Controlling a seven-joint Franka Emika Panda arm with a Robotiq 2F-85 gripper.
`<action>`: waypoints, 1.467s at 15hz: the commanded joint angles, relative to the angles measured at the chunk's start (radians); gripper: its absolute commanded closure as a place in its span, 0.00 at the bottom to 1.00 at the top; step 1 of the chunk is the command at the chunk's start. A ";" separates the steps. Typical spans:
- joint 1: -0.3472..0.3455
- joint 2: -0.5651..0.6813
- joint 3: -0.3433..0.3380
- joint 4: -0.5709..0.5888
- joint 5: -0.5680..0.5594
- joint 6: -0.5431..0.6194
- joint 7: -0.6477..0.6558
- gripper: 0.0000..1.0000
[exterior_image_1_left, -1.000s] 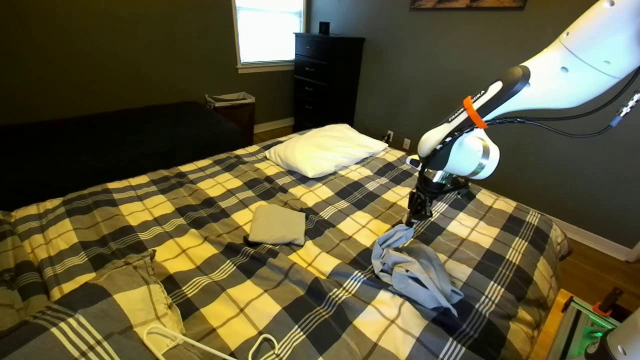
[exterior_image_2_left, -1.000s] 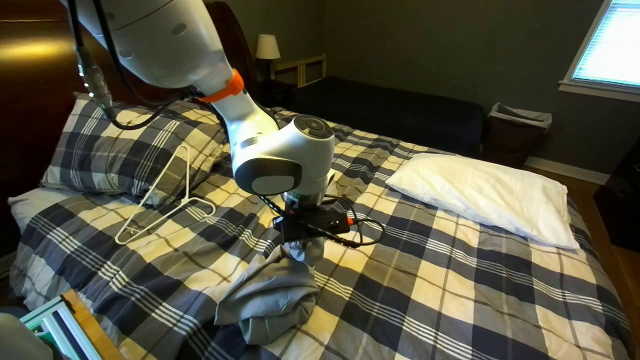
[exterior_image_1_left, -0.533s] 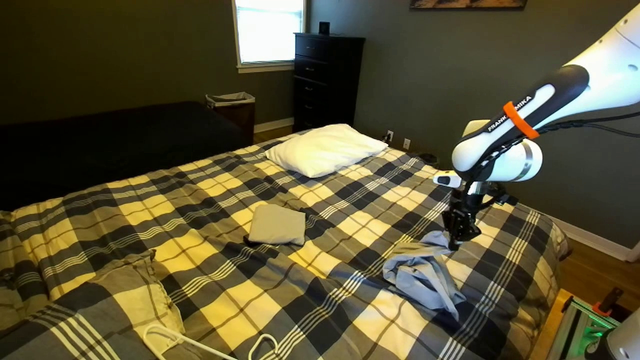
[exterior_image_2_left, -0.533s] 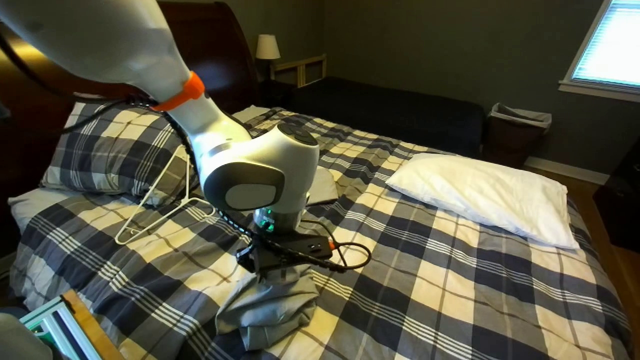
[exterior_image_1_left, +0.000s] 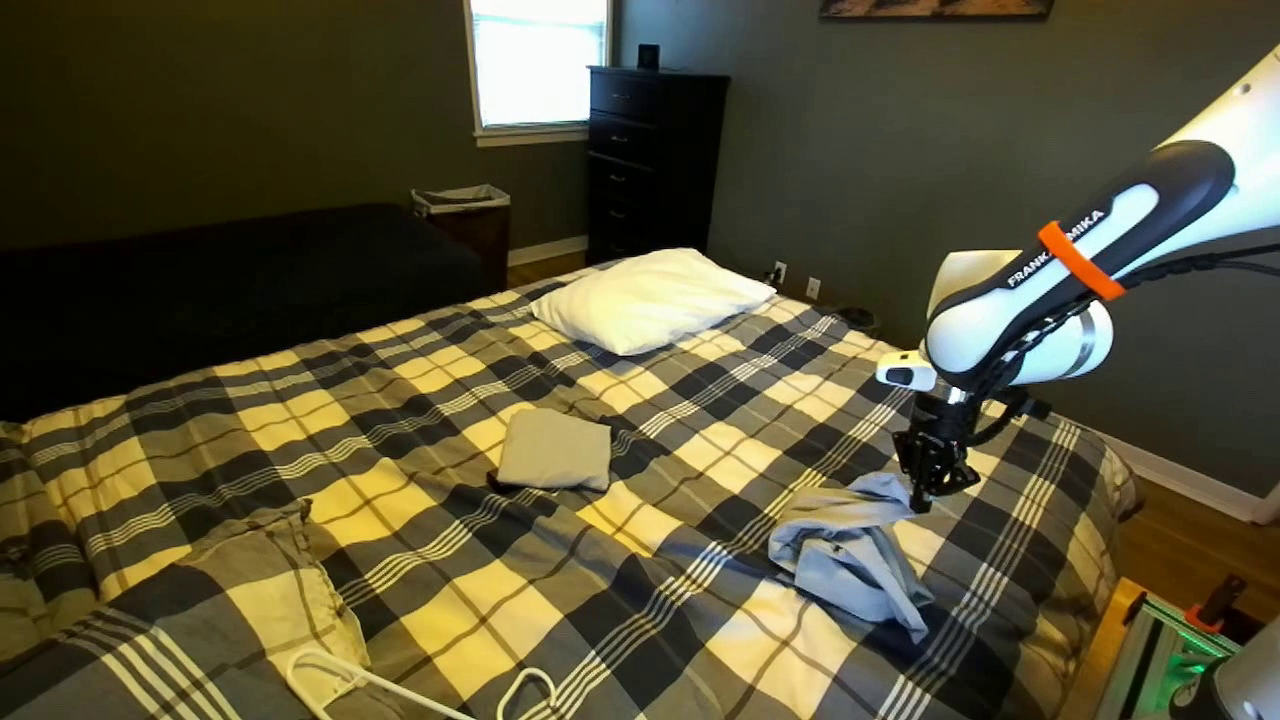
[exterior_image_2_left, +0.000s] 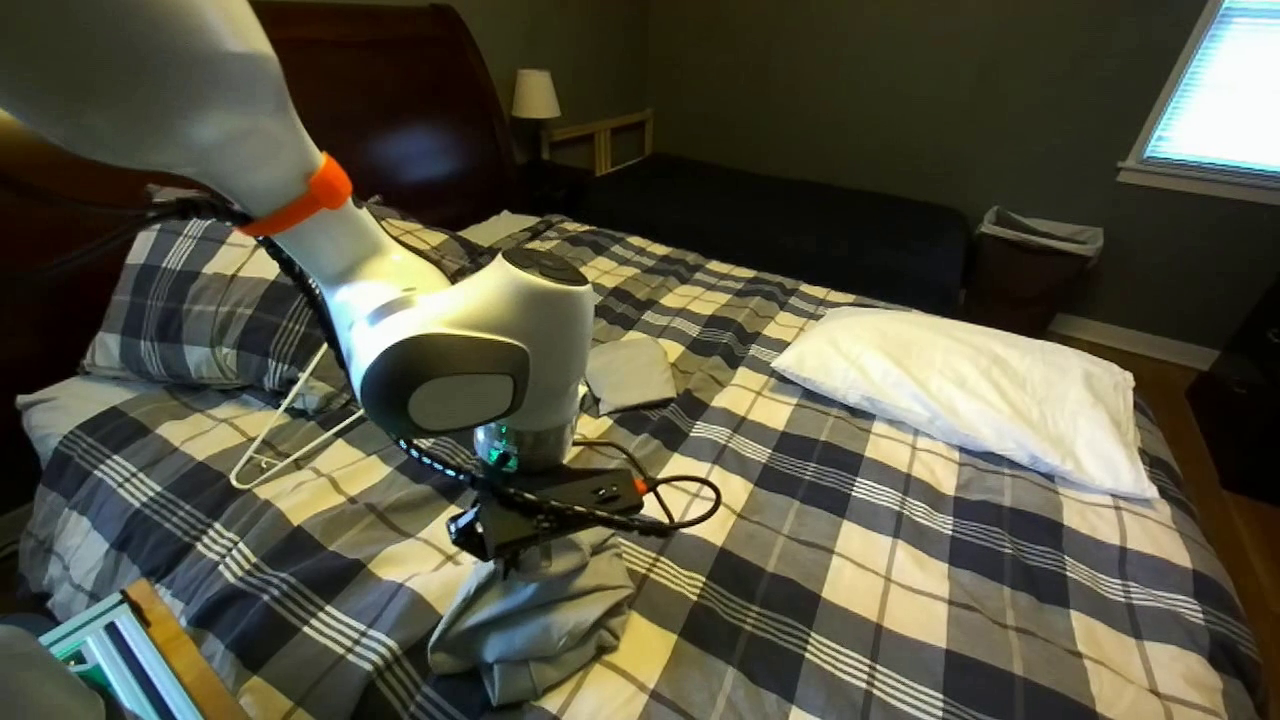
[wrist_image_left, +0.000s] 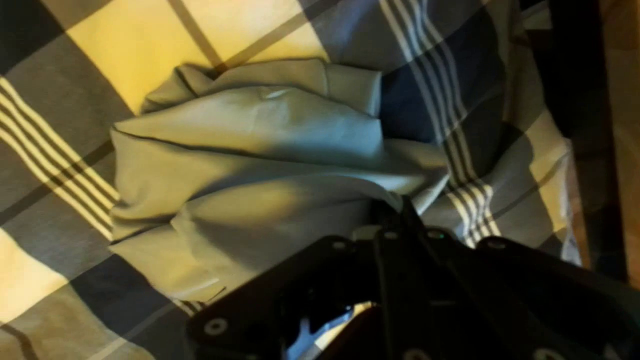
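Lying bunched up: light grey thin cloth (wrist_image_left: 260, 130), one edge raised and pinched in black gripper (wrist_image_left: 401, 210), jaws closed on it; rest heaped on navy, grey and cream plaid bedspread (exterior_image_1_left: 410, 400). Well apart on bedspread, flat grey-beige fabric square (exterior_image_1_left: 555, 448). Farther off, plump white pillow (exterior_image_1_left: 650, 300). White plastic hanger (exterior_image_1_left: 352, 677) next to plaid pillow (exterior_image_2_left: 220, 300), near dark wooden headboard (exterior_image_2_left: 420, 120). Past bedspread, tall black dresser (exterior_image_1_left: 655, 160) beside bright window (exterior_image_1_left: 540, 65).

The grey cloth (wrist_image_left: 260, 150) looks matt, the wooden headboard (exterior_image_2_left: 410, 110) glossy.
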 joint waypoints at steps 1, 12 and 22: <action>0.047 0.203 0.000 0.019 0.143 0.227 -0.029 0.99; -0.167 0.560 0.228 0.180 0.324 0.212 -0.038 0.59; -0.537 0.068 0.539 -0.009 0.644 0.037 -0.610 0.00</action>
